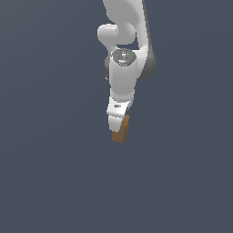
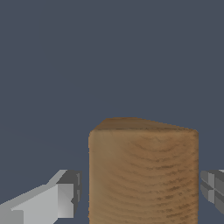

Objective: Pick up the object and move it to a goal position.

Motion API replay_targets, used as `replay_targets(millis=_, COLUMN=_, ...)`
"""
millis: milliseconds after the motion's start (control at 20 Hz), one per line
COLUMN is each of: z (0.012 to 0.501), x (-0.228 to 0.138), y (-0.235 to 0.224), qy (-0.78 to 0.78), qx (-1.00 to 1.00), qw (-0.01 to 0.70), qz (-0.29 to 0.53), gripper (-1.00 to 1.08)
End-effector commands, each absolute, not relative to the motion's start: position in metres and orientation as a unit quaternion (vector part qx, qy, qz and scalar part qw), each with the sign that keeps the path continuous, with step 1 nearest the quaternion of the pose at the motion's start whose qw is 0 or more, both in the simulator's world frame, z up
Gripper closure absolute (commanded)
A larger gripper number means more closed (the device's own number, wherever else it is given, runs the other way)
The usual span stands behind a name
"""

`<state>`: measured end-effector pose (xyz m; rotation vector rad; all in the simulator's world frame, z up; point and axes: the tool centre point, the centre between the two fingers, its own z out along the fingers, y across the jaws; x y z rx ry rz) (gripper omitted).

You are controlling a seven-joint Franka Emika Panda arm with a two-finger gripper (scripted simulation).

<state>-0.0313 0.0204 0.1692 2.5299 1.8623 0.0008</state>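
The object (image 1: 120, 131) is a small brown wood-grained block, taller than wide, sitting just under the white arm's hand and leaning slightly in the exterior view. In the wrist view the object (image 2: 143, 175) fills the space between the two fingers. My gripper (image 1: 117, 124) (image 2: 140, 192) straddles it. One finger (image 2: 65, 199) stands a small gap away from the block's side. The other finger (image 2: 213, 188) sits very close to the opposite side, and contact there is not clear. The jaws are open around the block. The block's lower end is out of the wrist frame.
A plain dark grey-blue surface fills both views, with no other objects, edges or goal marker visible. The white arm (image 1: 124, 68) comes down from the top of the exterior view.
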Motion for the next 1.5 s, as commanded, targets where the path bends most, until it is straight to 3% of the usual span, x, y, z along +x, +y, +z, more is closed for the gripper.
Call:
replay_targets(millis=0, z=0.157, x=-0.032, y=0.021, qy=0.593, qx=0.805, qw=0.0, qz=0.0, gripper=-0.92)
replay_targets(millis=350, z=0.143, x=-0.031, y=0.02, qy=0.594, qx=0.805, qw=0.0, qz=0.0, gripper=-0.92)
replay_targets(millis=400, z=0.143, x=-0.031, y=0.02, qy=0.594, qx=0.805, qw=0.0, qz=0.0, gripper=1.08)
replay_targets(millis=1050, z=0.146, x=-0.031, y=0.022, qy=0.594, qx=0.805, qw=0.0, qz=0.0, gripper=1.08)
replay_targets(millis=1450, z=0.181, x=-0.036, y=0.052, qy=0.594, qx=0.805, qw=0.001, qz=0.0, gripper=1.08)
